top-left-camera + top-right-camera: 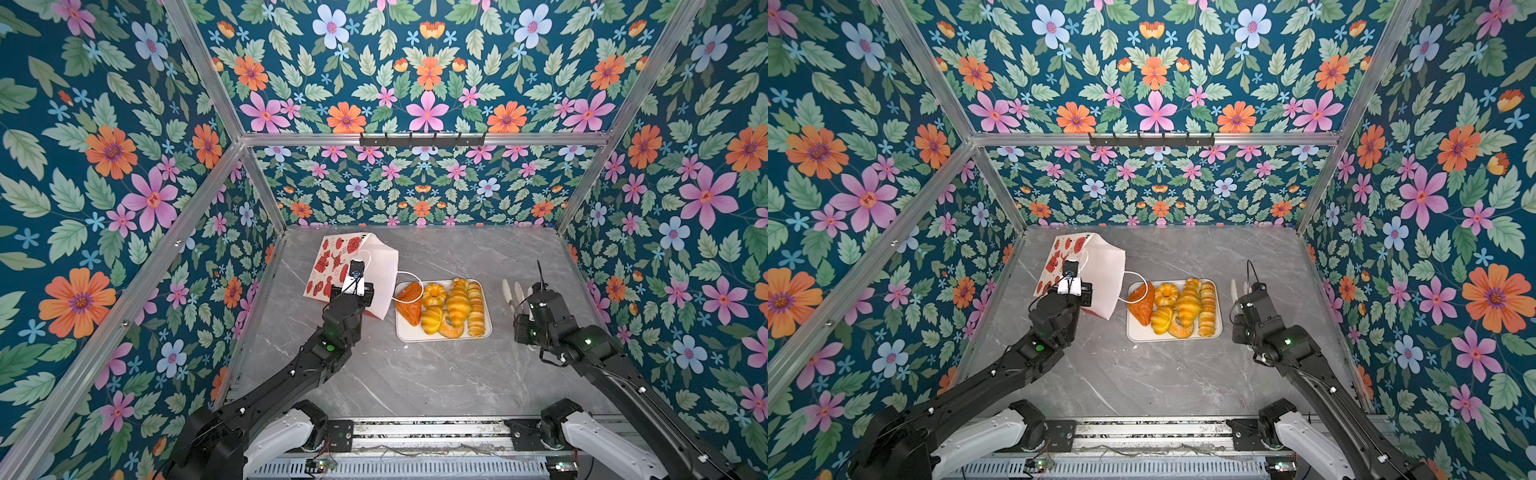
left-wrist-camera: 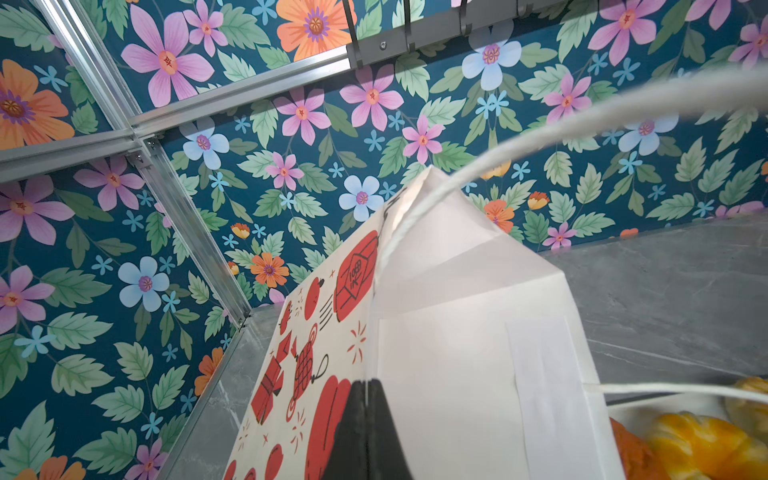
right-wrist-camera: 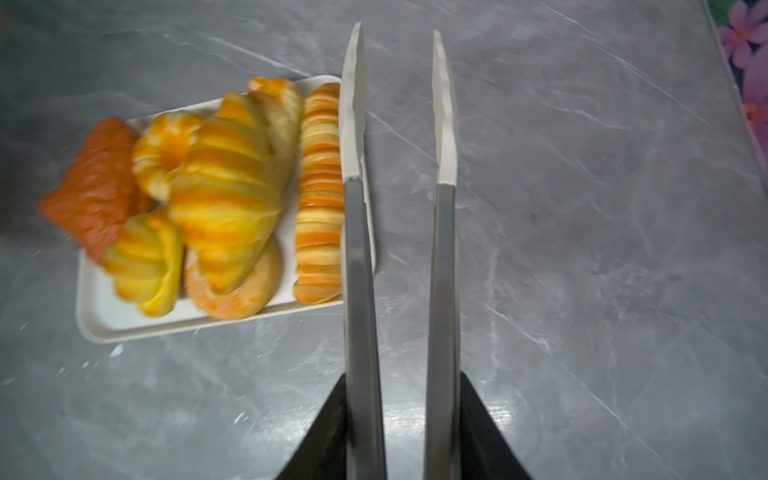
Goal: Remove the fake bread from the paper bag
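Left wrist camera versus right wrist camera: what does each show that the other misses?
Only left wrist: the paper bag, its white cord handle, and the left gripper, jaws shut on the bag's edge. Only right wrist: the right gripper, holding a pair of tongs with pale tips, and the whole white tray. Both: some fake bread on the tray and the grey table.

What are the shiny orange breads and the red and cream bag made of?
The shiny golden-orange breads look like moulded plastic or foam, hard to say which: glossy skin, painted-looking stripes. The red and cream bag looks like matte paper: crisp folds, flat creased panels.
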`<action>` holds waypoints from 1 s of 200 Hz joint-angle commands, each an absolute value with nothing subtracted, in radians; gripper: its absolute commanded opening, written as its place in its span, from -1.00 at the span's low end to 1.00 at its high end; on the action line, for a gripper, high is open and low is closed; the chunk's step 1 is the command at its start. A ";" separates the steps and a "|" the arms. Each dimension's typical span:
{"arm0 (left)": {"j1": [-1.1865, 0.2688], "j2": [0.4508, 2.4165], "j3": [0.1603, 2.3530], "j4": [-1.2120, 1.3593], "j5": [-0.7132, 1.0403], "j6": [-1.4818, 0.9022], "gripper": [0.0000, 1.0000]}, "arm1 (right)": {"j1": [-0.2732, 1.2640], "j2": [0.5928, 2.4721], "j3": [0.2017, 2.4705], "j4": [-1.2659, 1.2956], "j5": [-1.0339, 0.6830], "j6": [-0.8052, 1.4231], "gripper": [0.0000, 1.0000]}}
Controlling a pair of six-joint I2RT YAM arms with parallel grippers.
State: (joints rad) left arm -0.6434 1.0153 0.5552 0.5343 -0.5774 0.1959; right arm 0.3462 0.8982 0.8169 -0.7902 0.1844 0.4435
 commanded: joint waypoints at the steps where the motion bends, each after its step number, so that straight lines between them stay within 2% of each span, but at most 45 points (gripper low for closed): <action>1: -0.642 1.006 0.585 0.478 -0.581 0.156 -1.00 | 0.244 0.977 0.800 -0.694 0.104 0.468 -0.29; 22: -0.643 1.000 0.627 0.411 -0.579 0.119 -1.00 | 0.199 1.099 0.786 -0.587 0.128 0.469 -0.29; 57: -0.643 0.970 0.691 0.296 -0.558 0.054 -1.00 | 0.162 1.378 0.864 -0.518 0.315 0.423 -0.29; 93: -0.643 0.926 0.724 0.223 -0.536 0.002 -1.00 | 0.053 1.613 0.986 -0.534 0.285 0.424 -0.32; 109: -0.643 0.917 0.744 0.181 -0.517 -0.031 -1.00 | 0.034 1.687 1.035 -0.561 0.316 0.420 -0.29; 132: -0.643 0.919 0.777 0.121 -0.473 -0.097 -1.00 | -0.001 1.743 1.063 -0.578 0.255 0.423 -0.21; 141: -0.642 0.920 0.788 0.098 -0.449 -0.127 -1.00 | -0.006 1.745 1.061 -0.580 0.246 0.422 -0.14; 159: -0.642 0.923 0.808 0.065 -0.400 -0.177 -1.00 | -0.005 1.724 1.039 -0.570 0.241 0.419 0.30; 181: -0.643 0.925 0.837 0.039 -0.349 -0.241 -1.00 | -0.006 1.682 1.006 -0.553 0.241 0.424 0.70; 200: -0.643 0.922 0.857 0.029 -0.307 -0.302 -1.00 | -0.006 1.618 0.972 -0.535 0.252 0.434 0.92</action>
